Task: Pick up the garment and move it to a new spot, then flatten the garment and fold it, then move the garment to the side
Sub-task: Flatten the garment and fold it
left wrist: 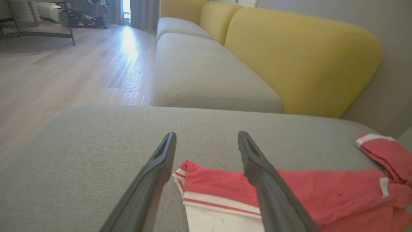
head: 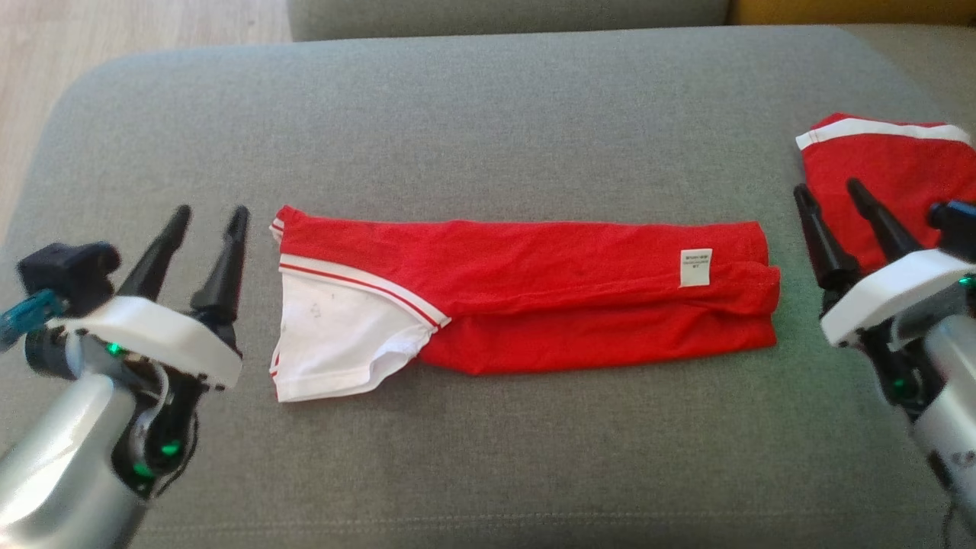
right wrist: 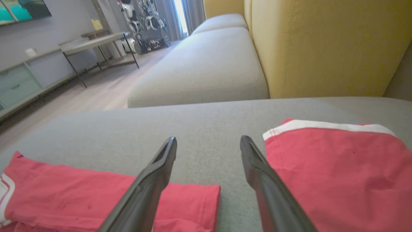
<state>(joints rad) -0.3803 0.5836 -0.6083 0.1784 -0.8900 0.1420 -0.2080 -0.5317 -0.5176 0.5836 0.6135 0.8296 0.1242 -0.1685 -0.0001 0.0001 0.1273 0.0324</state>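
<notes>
We see the garment (head: 534, 297), a red shirt with white trim, lying folded into a long narrow band across the middle of the grey cushion (head: 488, 114), its length running from our left to our right. At its left end a white sleeve (head: 335, 343) edged with a thin red stripe spreads toward the near side. Close to its right end a small white label (head: 695, 268) sits on the top layer, and the lower layers peek out along the near edge. Our left gripper (head: 211, 212) stands just beside the left end of the garment, apart from it, with its two dark fingers spread wide and nothing between them. In our left wrist view the striped corner of the shirt lies on the cushion below the gap between the fingers. Our right gripper (head: 826, 187) stands just past the right end of the band, its fingers likewise wide and empty. It sits between the folded garment and a second red garment (head: 892, 168) with a white band along its far edge, which lies at the cushion's right side, well apart from the first. Beyond our cushion we see another grey seat (left wrist: 199, 71), yellow backrests (left wrist: 305, 58) behind it, and a wooden floor (left wrist: 64, 71) off to the left.
</notes>
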